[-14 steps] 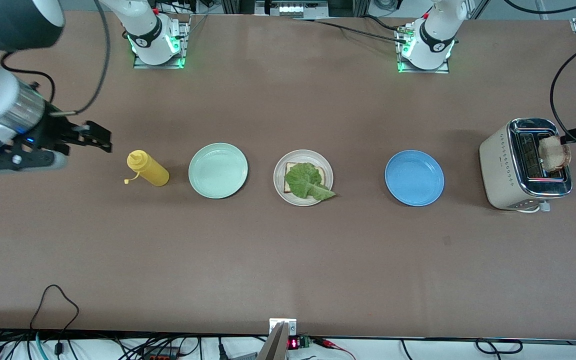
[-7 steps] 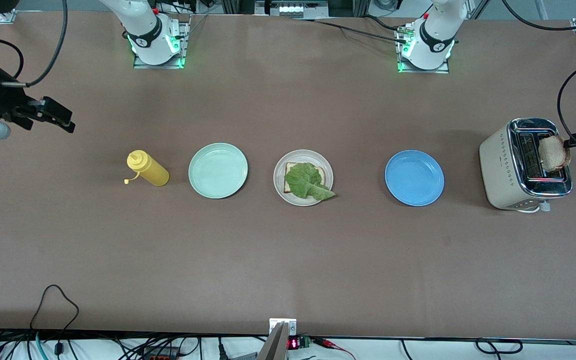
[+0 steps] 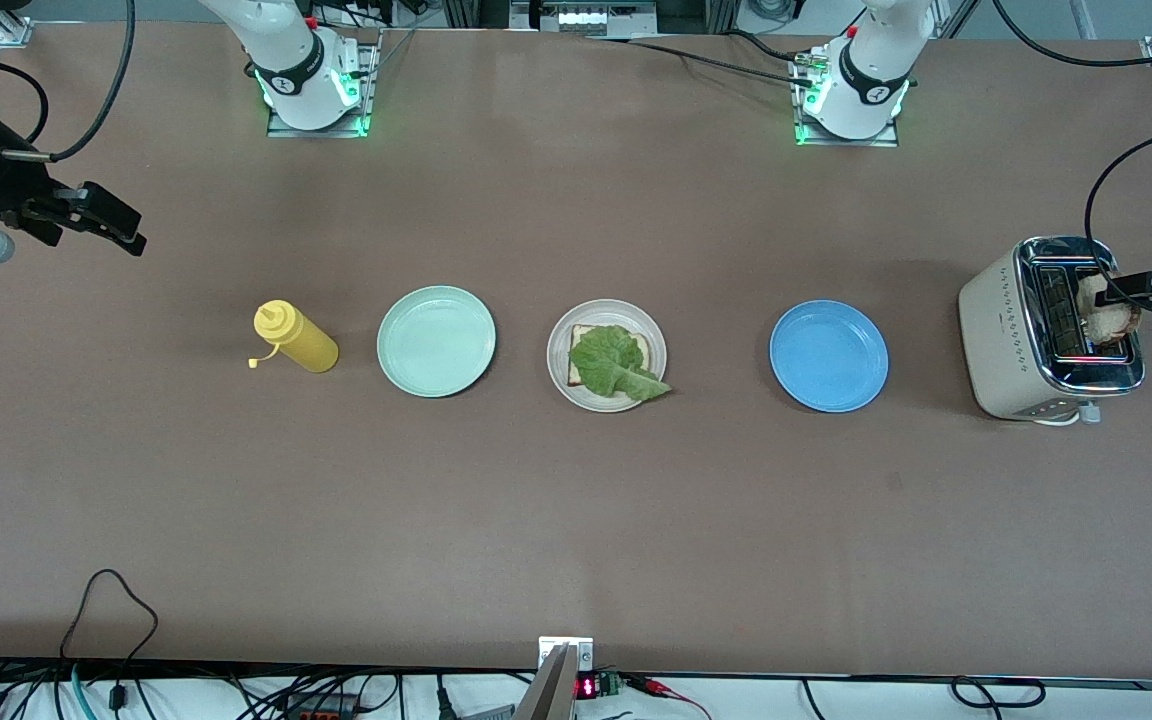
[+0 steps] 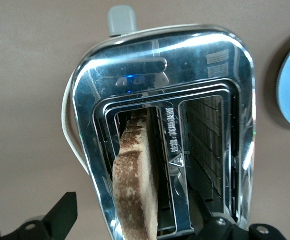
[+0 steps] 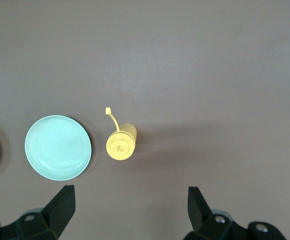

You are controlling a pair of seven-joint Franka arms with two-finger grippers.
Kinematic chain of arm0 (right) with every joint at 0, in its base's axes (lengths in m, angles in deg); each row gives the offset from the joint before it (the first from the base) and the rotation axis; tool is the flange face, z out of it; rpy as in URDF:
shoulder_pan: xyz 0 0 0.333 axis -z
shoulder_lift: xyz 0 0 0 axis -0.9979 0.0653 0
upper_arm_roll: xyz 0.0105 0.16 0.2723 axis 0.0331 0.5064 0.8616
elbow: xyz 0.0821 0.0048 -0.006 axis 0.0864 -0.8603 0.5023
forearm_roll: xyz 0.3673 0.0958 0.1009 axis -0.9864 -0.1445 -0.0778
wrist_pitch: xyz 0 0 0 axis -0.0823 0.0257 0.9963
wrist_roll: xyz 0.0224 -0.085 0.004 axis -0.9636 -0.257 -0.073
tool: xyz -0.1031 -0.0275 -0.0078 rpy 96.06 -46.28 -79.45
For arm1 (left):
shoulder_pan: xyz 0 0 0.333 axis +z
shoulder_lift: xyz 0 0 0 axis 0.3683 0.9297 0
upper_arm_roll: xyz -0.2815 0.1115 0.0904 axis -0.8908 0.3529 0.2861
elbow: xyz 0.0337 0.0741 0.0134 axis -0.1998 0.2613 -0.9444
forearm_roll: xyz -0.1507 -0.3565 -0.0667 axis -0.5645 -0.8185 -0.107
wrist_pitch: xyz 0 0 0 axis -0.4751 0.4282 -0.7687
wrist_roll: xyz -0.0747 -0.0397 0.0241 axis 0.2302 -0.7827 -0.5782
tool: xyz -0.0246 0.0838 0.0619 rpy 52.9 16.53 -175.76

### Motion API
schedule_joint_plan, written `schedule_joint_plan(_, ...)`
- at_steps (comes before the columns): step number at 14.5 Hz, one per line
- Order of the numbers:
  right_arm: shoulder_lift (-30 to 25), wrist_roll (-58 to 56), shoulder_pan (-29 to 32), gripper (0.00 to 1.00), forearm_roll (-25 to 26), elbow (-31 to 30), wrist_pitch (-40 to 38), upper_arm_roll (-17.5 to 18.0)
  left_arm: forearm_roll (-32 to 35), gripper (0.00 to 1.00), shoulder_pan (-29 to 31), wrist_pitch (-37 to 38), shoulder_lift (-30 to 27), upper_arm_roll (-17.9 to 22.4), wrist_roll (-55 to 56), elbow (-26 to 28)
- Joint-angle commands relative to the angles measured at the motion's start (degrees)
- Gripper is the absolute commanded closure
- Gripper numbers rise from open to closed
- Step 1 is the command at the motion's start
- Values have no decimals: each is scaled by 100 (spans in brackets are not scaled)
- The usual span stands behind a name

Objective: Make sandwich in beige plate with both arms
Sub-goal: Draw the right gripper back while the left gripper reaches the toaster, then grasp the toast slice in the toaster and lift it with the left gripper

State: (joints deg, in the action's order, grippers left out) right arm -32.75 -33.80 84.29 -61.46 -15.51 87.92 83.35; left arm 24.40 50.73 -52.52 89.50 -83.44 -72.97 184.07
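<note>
Beige plate (image 3: 558,330): mid-tabletop, in a row with the other plates, about midway between the two arms' ends.
Bread slice on plate (image 3: 578,340): lies flat in the beige plate, mostly covered.
Lettuce leaf (image 3: 616,363): lies on that bread slice, its tip hanging over the plate's rim on the side nearer the front camera.
Mint-green plate (image 3: 436,341): beside the beige plate toward the right arm's end; also seen at (image 5: 58,147).
Blue plate (image 3: 829,356): beside the beige plate toward the left arm's end, with a wider gap.
Yellow squeeze bottle (image 3: 296,337): upright beside the mint-green plate, toward the right arm's end, cap open on its tether (image 5: 120,145).
Toaster (image 3: 1006,335): near the tabletop edge at the left arm's end, two slots on top.
Toast slice (image 4: 135,190): stands on edge in one toaster slot, rising out of it; the other slot shows only wire guides.
Left gripper (image 3: 1121,292): over the toaster, fingers apart on either side of the toast slice, not clamped on it in the left wrist view.
Right gripper (image 3: 111,225): raised over the tabletop corner at the right arm's end, fingers spread wide, holding nothing.
</note>
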Motion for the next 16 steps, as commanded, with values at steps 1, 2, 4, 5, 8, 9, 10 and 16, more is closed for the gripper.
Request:
schedule_joint_plan(1, -170, -312, 188, 0, 81, -148, 15, 277, -98, 47, 76, -79, -250, -51, -94, 224)
schedule_joint_plan(2, -170, -341, 187, 0, 81, -122, 33, 277, -98, 53, 76, 52, -268, -51, -76, 206)
schedule_joint_plan(4, -170, -324, 205, 0, 81, -104, 77, 260, -89, 68, 68, 237, -337, -51, -85, 153)
schedule_joint_plan(5, -170, -323, 231, 0, 81, -104, 77, 242, -89, 74, 68, 316, -347, -59, -85, 145)
schedule_joint_plan(8, -170, -323, 240, 0, 81, -95, 68, 259, -89, 83, 68, 343, -303, -59, -85, 145)
schedule_joint_plan(9, -170, -332, 231, 0, 81, -95, 50, 259, -89, 85, 68, 343, -294, -59, -85, 145)
schedule_joint_plan(10, -170, -384, 231, 0, 72, -95, 68, 259, -89, 89, 68, 343, -294, -59, -76, 145)
schedule_joint_plan(16, -109, -411, 205, 0, 72, -95, 155, 233, -19, 99, 33, 1070, -356, -77, -76, -477)
